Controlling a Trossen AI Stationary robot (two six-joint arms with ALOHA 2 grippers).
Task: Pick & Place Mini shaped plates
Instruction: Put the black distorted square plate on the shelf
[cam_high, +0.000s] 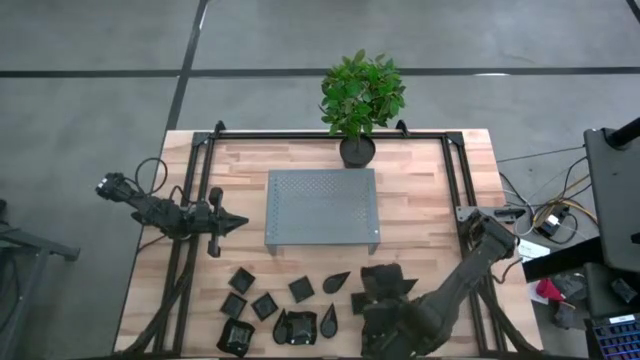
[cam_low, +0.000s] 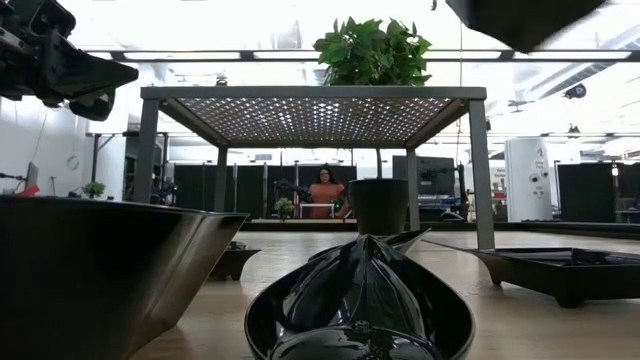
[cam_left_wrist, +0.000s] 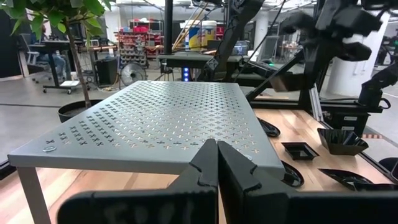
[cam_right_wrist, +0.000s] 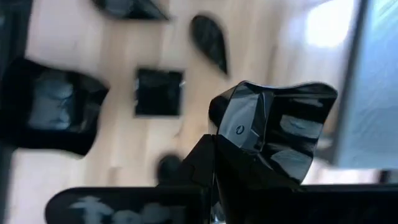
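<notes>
A pale wooden surface (cam_high: 420, 215) carries a grey perforated platform (cam_high: 321, 207) at its middle, with a potted plant (cam_high: 359, 100) behind it. The right end effector (cam_right_wrist: 214, 158) is clenched on one glossy black plate (cam_right_wrist: 273, 127), held lifted above the surface just in front of the platform's near right corner, probably on its way onto the platform. The other mini shaped plates (cam_high: 301, 289) lie scattered in front of the platform, within the right arm's reach. The left end effector (cam_left_wrist: 216, 163) waits clenched and empty at the platform's left. The right arm covers some dishes in the high view, so their count is uncertain.
</notes>
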